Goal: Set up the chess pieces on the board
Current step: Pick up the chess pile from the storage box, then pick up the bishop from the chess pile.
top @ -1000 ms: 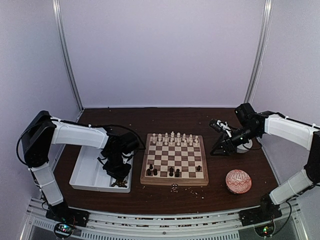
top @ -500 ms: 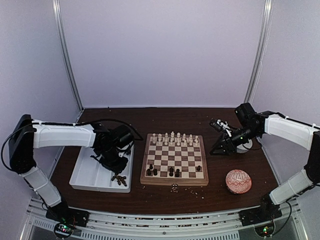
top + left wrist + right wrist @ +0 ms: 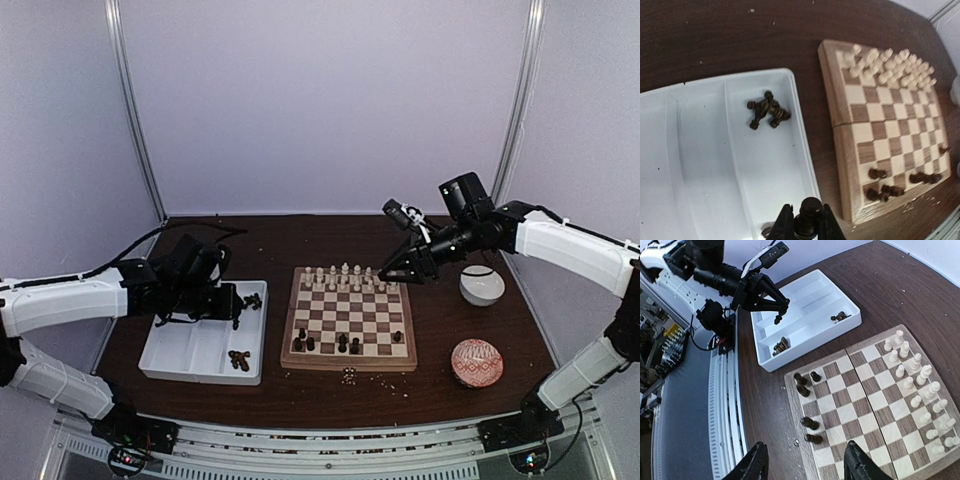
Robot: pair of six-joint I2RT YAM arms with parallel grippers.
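Currently my left gripper (image 3: 806, 216) is clenched on one dark piece (image 3: 810, 206), held above the white tray (image 3: 705, 165), ready for the board (image 3: 890, 130), whose near rows stand mostly bare. My right gripper (image 3: 807, 460) hangs spread, apparently empty, above the board's far edge, clear of the cream ranks (image 3: 890, 65)

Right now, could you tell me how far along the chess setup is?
Done: the cream pieces seem to fill two far rows of the board, and a few dark pieces stand on its near side. In hand: the left fingers grip one dark piece above the tray; the right fingers are open and empty. Left: two clusters of dark pieces in the tray.
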